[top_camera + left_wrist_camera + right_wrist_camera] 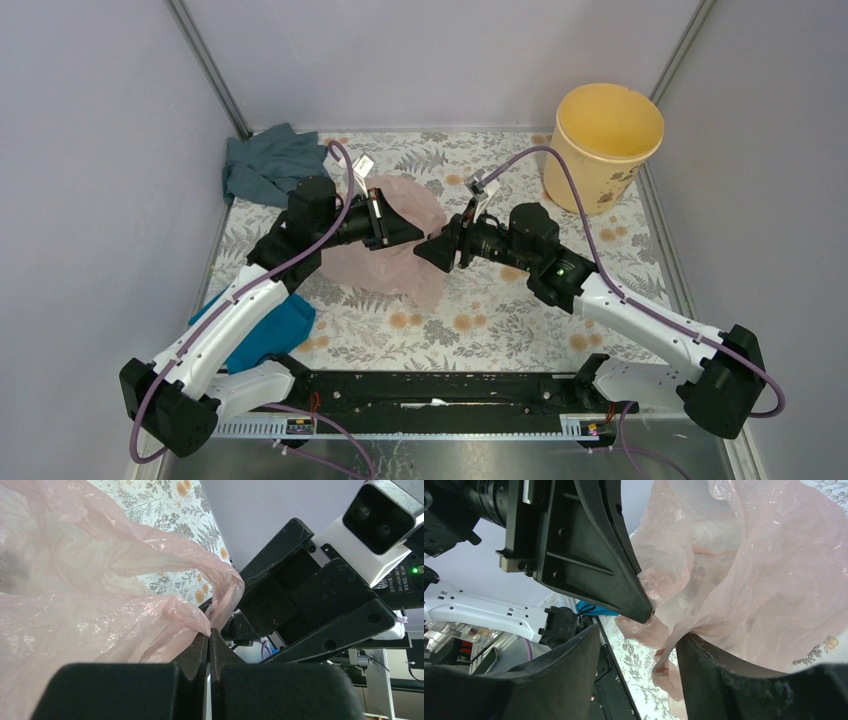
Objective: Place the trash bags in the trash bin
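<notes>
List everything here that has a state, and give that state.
left gripper, shut on the trash bag.
right gripper, open, fingers either side of the bag's edge.
trash bag, wrinkled, one edge pinched, outside the trash bin.
trash bin, upright, nothing visible inside.
grey-blue cloth, crumpled, lying loose.
teal cloth, crumpled, partly hidden.

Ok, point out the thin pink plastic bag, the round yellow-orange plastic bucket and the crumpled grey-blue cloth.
thin pink plastic bag (390,268): top view, wrinkled lower part.
round yellow-orange plastic bucket (588,180): top view, outer side wall.
crumpled grey-blue cloth (265,165): top view, middle.
</notes>
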### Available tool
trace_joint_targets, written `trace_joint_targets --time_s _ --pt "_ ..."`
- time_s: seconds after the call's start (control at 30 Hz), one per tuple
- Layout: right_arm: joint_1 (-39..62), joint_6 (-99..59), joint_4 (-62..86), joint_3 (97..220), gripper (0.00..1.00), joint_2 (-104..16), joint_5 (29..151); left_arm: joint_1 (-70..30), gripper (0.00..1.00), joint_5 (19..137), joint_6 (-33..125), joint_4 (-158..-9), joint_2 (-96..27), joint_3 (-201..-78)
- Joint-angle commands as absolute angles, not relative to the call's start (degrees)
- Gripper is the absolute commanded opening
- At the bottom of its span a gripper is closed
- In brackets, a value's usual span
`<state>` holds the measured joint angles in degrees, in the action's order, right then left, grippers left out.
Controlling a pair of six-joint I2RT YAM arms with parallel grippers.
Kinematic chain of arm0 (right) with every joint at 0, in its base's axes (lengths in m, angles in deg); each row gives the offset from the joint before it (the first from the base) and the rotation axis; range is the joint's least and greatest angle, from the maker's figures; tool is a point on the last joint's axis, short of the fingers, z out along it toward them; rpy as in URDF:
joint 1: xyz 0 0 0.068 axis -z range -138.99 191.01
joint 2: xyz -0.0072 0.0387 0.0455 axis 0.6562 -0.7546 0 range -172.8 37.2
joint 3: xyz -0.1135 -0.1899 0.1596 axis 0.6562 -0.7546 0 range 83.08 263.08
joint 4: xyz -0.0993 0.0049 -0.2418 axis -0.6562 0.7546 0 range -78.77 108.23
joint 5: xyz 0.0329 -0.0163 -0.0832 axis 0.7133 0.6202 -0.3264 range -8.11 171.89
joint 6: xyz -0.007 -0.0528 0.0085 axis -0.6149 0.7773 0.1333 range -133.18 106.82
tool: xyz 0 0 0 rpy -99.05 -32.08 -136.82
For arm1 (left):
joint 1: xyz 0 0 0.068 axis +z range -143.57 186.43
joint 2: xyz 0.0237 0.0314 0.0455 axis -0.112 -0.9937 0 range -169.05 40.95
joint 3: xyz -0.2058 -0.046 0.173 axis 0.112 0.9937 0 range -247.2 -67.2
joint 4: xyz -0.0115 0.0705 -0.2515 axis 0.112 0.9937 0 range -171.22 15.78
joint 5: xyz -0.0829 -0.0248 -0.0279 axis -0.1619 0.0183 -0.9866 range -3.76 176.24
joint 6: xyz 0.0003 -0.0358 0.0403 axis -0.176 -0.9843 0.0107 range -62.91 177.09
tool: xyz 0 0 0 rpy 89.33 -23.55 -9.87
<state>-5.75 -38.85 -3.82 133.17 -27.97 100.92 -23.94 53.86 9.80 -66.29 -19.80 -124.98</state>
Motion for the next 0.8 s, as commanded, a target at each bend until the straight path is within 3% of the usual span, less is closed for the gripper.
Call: trace_joint_targets --time_s 0.0,0.2,0.33,0.4,0.43,0.53,0.57,0.77 --pt "-6.26 -37.43 -5.35 134.53 0.65 -29.18 100.1 -23.96 0.0 52.85 8.51 -69.53 -19.89 -127.4" --pt "-6.34 -39.47 -8.66 135.49 0.59 -31.92 101.03 -23.98 0.0 52.1 8.87 -69.71 -20.18 -128.4" --pt "-6.29 -41.68 -10.11 135.78 0.24 -33.27 99.51 -23.97 0.03 52.05 11.93 -66.86 -20.98 -130.95" --pt "-6.31 -44.24 -11.36 134.94 0.05 -32.98 97.54 -23.91 0.23 53.01 14.85 -63.85 -21.05 -132.81" --pt "-6.32 -46.05 -12.04 134.53 0.0 -32.69 96.27 -23.89 0.44 54.33 16.48 -61.88 -20.85 -133.87" --pt "-6.32 -53.25 -12.14 133.84 0.0 -31.31 90.31 -23.77 0.9 61.33 21.05 -57.74 -18.11 -135.5" --pt "-6.32 -56.05 -11.49 133.73 0.0 -30.74 88.1 -23.79 0.98 63.39 22.23 -57.22 -16.72 -135.45" --pt "-6.35 -71.33 -2.57 139.09 0.0 -29.25 79.96 -23.88 0.99 63.06 26.52 -59.65 -9.86 -131.94"
